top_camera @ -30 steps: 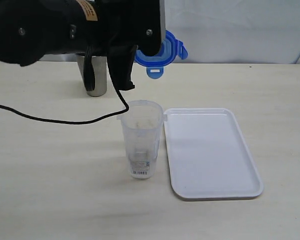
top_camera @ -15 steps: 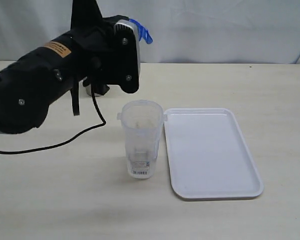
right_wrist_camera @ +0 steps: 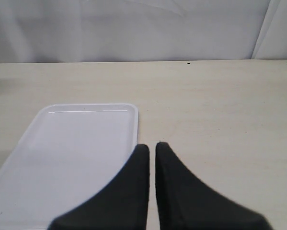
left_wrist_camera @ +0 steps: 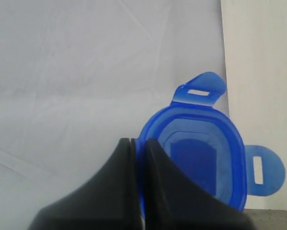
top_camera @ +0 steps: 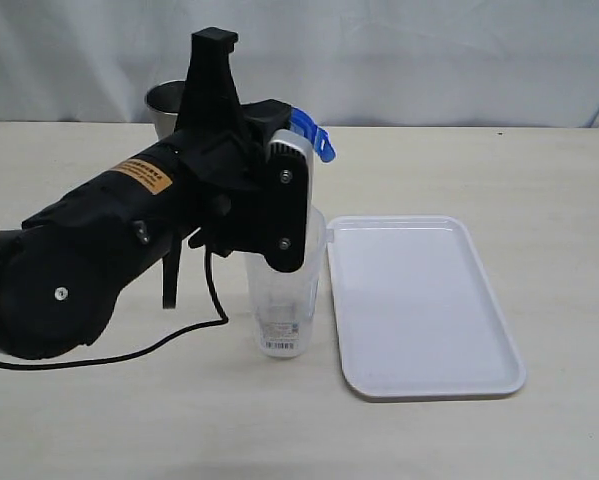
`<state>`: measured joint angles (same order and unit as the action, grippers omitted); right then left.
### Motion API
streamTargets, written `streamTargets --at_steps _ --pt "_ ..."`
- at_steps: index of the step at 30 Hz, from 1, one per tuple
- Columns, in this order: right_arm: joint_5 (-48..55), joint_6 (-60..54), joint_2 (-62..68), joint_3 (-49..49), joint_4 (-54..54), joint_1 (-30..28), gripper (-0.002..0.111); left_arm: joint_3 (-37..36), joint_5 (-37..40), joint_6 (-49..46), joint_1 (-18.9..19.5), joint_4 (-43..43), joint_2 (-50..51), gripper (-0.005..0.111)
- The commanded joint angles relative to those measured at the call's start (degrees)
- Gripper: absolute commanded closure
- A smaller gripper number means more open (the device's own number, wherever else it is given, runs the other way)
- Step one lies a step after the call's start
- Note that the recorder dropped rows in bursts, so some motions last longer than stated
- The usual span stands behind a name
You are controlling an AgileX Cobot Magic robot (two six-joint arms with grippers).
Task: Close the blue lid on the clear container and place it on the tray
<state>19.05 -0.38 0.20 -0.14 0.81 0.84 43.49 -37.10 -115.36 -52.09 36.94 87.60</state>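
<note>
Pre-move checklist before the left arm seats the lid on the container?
1. Grip: left gripper fingers pinch the blue lid by its edge: ok.
2. Tabs: two clip tabs seen, both splayed outward; the others are hidden: cannot tell.
3. Stance: clear container upright beside the tray: ok.
4. Lid level and centred over the mouth: left arm hides it: cannot tell.
5. Tray bare: ok.
6. Spare hand: right gripper shut, empty: ok.

The container (top_camera: 282, 322) stands just left of the tray (top_camera: 419, 300).
</note>
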Motion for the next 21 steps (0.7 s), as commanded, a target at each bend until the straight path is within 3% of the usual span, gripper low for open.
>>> streamTargets --at_steps 1,14,21 --pt "0.1 0.0 -0.2 0.1 0.1 0.0 0.104 -0.1 1.5 0.2 -0.3 1.7 -0.4 0.107" --pt "0.1 0.0 -0.2 0.1 0.1 0.0 0.104 -0.1 6.0 6.4 -0.3 1.3 -0.1 0.107" --pt "0.1 0.0 -0.2 0.1 0.1 0.0 0.104 -0.1 1.3 6.2 -3.2 1.3 -0.1 0.107"
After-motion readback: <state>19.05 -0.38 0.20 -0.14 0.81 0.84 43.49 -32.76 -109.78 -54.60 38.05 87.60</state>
